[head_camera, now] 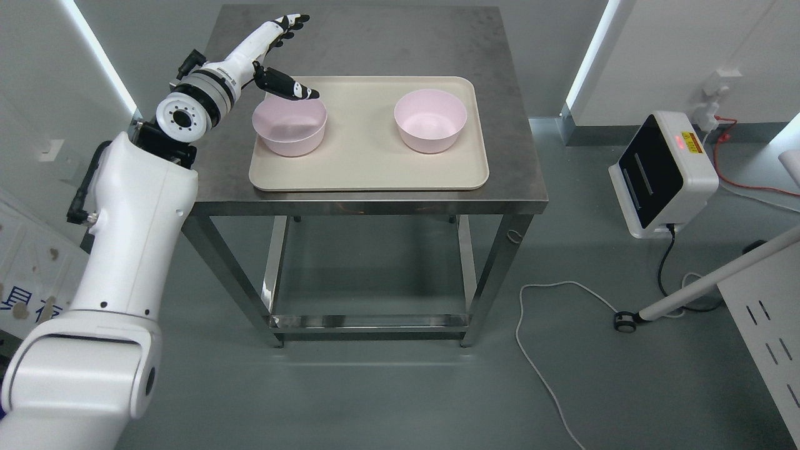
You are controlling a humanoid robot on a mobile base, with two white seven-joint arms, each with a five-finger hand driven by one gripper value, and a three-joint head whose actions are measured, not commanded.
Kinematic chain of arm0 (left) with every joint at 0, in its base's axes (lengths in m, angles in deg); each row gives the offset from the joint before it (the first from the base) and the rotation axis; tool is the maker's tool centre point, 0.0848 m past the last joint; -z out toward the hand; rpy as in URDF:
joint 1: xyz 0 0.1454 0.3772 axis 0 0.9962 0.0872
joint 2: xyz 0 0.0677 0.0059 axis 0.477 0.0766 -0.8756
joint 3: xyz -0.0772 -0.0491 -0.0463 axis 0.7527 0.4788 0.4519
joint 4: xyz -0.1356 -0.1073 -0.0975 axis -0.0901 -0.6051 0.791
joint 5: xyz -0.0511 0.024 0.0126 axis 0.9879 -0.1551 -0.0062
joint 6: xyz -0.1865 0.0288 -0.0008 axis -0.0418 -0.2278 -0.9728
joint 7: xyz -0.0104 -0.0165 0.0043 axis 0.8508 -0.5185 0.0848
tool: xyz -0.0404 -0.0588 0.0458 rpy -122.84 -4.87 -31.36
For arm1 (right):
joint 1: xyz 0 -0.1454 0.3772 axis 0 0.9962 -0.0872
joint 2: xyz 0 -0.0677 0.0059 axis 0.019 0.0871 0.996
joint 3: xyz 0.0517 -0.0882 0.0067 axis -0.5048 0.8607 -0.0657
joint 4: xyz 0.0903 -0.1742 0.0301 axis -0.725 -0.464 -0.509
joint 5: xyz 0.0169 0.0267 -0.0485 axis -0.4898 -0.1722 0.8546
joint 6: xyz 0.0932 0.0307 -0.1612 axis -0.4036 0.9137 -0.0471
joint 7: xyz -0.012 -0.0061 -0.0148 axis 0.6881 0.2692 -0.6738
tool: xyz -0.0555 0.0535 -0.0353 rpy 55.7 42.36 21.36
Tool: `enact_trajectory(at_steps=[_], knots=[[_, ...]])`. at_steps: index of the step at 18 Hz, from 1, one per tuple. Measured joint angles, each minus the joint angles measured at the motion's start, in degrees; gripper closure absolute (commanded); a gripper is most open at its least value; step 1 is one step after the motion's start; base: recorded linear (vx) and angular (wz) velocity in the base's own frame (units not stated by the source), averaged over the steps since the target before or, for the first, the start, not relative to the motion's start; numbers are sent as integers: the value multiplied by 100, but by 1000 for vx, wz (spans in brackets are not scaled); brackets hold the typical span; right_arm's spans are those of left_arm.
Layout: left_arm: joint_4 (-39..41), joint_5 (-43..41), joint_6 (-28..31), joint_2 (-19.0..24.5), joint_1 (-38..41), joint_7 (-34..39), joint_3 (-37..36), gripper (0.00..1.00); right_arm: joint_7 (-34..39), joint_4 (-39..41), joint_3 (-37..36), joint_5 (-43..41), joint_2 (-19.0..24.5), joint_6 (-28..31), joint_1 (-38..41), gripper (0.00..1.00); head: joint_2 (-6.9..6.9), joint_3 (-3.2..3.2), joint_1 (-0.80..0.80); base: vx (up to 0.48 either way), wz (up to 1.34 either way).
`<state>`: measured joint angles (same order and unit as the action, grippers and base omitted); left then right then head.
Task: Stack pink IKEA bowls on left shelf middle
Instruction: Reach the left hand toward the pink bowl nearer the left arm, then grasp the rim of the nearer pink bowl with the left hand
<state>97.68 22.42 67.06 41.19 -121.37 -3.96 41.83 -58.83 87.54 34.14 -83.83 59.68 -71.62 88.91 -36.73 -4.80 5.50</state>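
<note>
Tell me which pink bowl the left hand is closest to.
The left bowl on the tray; the left hand has its thumb over its rim, while the right bowl sits apart.

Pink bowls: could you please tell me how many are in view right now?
2. One pink bowl sits on the tray's left side beneath the open left hand; the other bowl sits on its right side, apart. None appears hidden.

Pretty evenly lit overall, bright but soft, kinda cool grey-green cast. Got two glowing light strips (100, 65) running diagonally at the upper left and upper right (594, 53). Only faint shadows under the metal table (375, 47), some dull sheen across its top. Sharp nearly everywhere, no motion blur. Straight lines leaned outward toward the edges, typical wide-angle look.
</note>
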Motion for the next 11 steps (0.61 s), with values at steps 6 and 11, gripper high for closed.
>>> enact_trajectory(at_steps=[6, 11], knots=[[-382, -91, 1, 227, -178, -433, -364, 3, -14, 0, 0, 0, 0, 1, 0, 0, 0, 0, 0, 0, 0], [-578, -139, -36, 343, -338, -488, -694, 5, -16, 0, 0, 178, 0, 1, 0, 0, 0, 0, 0, 0, 0]])
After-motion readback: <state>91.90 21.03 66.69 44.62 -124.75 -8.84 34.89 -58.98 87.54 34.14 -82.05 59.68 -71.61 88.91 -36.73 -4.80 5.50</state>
